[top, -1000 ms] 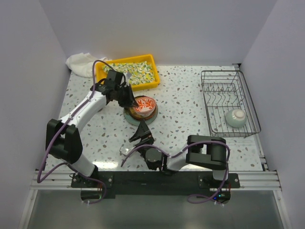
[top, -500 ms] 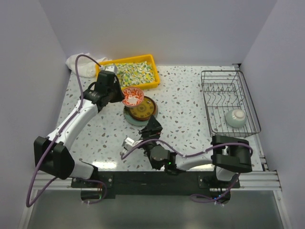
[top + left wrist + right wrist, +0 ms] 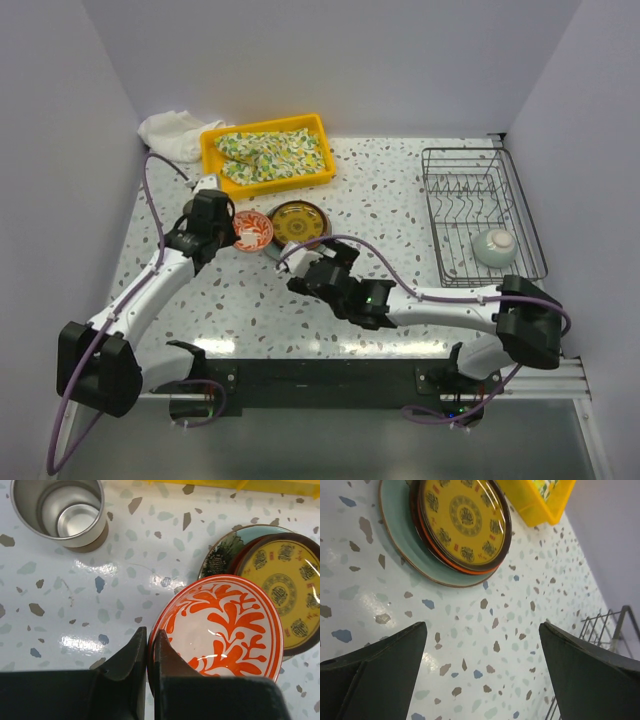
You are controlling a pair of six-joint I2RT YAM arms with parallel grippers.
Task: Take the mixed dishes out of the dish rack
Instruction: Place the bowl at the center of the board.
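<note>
While one celadon bowl (image 3: 495, 247) sits in the near right part of the dish rack (image 3: 460, 151) at the right side of the speckled table (image 3: 390, 220), the left gripper (image 3: 149, 636) pinches the rim of the red-patterned white bowl (image 3: 225, 625) between nearly closed fingers, one inside the rim and one outside. The bowl hangs tilted, its painted inside facing the wrist camera, just left of a two-plate stack near the table's middle. From these views it is unclear whether the bowl touches the tabletop.

In that stack, the brown-yellow patterned plate (image 3: 462, 520) lies on the pale green-blue plate (image 3: 402, 525), whose edge shows around it. From above, the held bowl (image 3: 253, 230) and the patterned plate (image 3: 298, 222) sit side by side, just in front of the yellow tray (image 3: 265, 181) that carries the floral cloth (image 3: 270, 152).

The right gripper (image 3: 482, 625) hovers near the stack's near side with its jaws spread wide and nothing between them. Its arm reaches across from the right.

A steel cup (image 3: 60, 510) stands upright on the table beyond the left gripper, apart from the plates. A crumpled white cloth (image 3: 170, 130) lies at the far left corner, beside the tray.
</note>
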